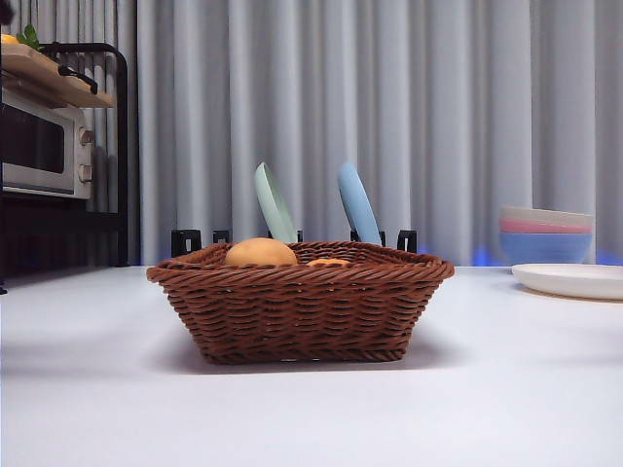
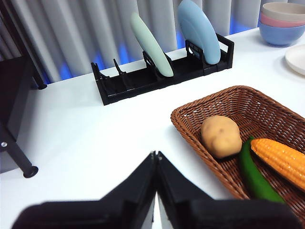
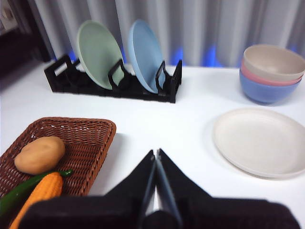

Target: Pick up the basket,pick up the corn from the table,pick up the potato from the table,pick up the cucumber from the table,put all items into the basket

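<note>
The brown wicker basket (image 1: 302,311) stands on the white table (image 1: 97,389), mid-view. In it lie the tan potato (image 1: 260,253), the orange-yellow corn (image 1: 329,262) and the green cucumber (image 2: 255,174); the cucumber is hidden in the front view. The left wrist view shows the basket (image 2: 190,110) with the potato (image 2: 220,136) and corn (image 2: 281,160). The right wrist view shows the basket (image 3: 100,136), potato (image 3: 39,154), corn (image 3: 40,191) and cucumber (image 3: 21,191). My left gripper (image 2: 156,153) is shut and empty above the table beside the basket. My right gripper (image 3: 156,151) is shut and empty on the basket's other side.
A black dish rack (image 1: 292,238) with a green plate (image 1: 274,202) and a blue plate (image 1: 358,202) stands behind the basket. Stacked bowls (image 1: 545,233) and a white plate (image 1: 574,280) sit at the right. A microwave on a shelf (image 1: 44,146) is at the left.
</note>
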Controlling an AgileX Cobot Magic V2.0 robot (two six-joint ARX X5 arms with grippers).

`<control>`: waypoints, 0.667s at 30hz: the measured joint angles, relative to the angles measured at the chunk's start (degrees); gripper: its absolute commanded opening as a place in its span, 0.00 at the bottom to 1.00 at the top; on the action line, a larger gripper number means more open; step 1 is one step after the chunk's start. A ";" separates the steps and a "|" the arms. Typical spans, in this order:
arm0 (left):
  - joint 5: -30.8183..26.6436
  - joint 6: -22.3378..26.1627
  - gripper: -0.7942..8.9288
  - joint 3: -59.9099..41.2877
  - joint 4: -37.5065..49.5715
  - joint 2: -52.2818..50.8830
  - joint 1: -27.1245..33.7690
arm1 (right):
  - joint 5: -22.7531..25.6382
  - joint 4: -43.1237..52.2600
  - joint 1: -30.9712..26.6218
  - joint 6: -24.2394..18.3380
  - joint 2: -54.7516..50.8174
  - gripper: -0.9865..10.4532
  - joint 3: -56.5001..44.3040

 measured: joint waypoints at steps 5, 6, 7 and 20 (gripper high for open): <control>-0.13 -2.08 0.08 -0.61 -1.49 -4.00 0.00 | 1.49 -2.67 0.11 3.56 -4.85 0.09 -2.25; -0.13 -2.34 0.08 -0.55 -1.46 -4.00 0.00 | 2.34 -2.82 0.11 4.11 -4.83 0.09 -2.25; -0.13 -2.43 0.08 -0.52 -1.77 -3.89 0.00 | 2.78 -3.21 0.11 4.68 -4.79 0.09 -2.25; -0.28 -2.64 0.08 -0.61 -3.26 -3.39 0.00 | 2.97 -3.91 0.11 5.68 -4.52 0.09 -2.25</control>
